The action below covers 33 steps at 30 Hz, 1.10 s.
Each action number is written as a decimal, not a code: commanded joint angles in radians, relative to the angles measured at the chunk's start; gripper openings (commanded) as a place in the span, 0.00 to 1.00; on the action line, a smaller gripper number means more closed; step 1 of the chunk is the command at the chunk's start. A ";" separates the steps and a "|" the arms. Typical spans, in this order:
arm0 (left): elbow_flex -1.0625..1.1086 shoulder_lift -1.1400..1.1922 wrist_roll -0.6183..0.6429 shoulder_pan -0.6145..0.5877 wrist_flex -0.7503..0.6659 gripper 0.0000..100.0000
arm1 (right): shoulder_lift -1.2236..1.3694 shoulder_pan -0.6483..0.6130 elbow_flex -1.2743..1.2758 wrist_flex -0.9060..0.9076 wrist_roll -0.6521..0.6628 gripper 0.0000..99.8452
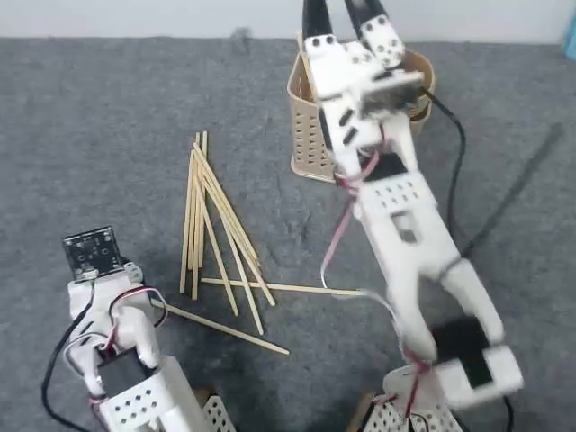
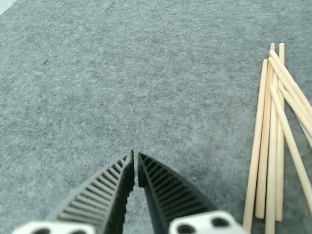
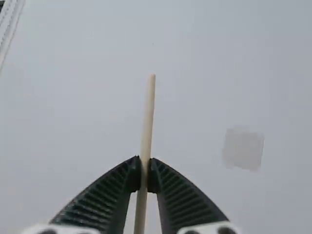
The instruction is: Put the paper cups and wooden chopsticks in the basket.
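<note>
Several wooden chopsticks lie fanned on the grey carpet, left of the tan slotted basket at the back. My right arm stretches over the basket, and its gripper points up past the rim. In the right wrist view that gripper is shut on one chopstick, which stands up between the jaws against a pale wall. My left gripper is shut on nothing, low over bare carpet, with the chopstick pile off to its side.
One chopstick lies crosswise near the right arm. Another lies slanted in front of the left arm. A black cable trails right of the basket. Open carpet lies at the back left.
</note>
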 commanded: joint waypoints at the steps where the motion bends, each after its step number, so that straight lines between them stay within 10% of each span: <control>1: -0.005 -0.020 -0.009 0.005 0.002 0.02 | 0.125 0.031 -0.101 -0.094 0.051 0.01; 17: -0.005 -0.020 -0.009 0.005 0.000 0.02 | 0.084 0.050 0.176 -0.120 -0.046 0.02; 33: -0.005 -0.020 -0.009 0.005 0.000 0.02 | -0.383 0.150 0.051 0.736 -0.479 0.09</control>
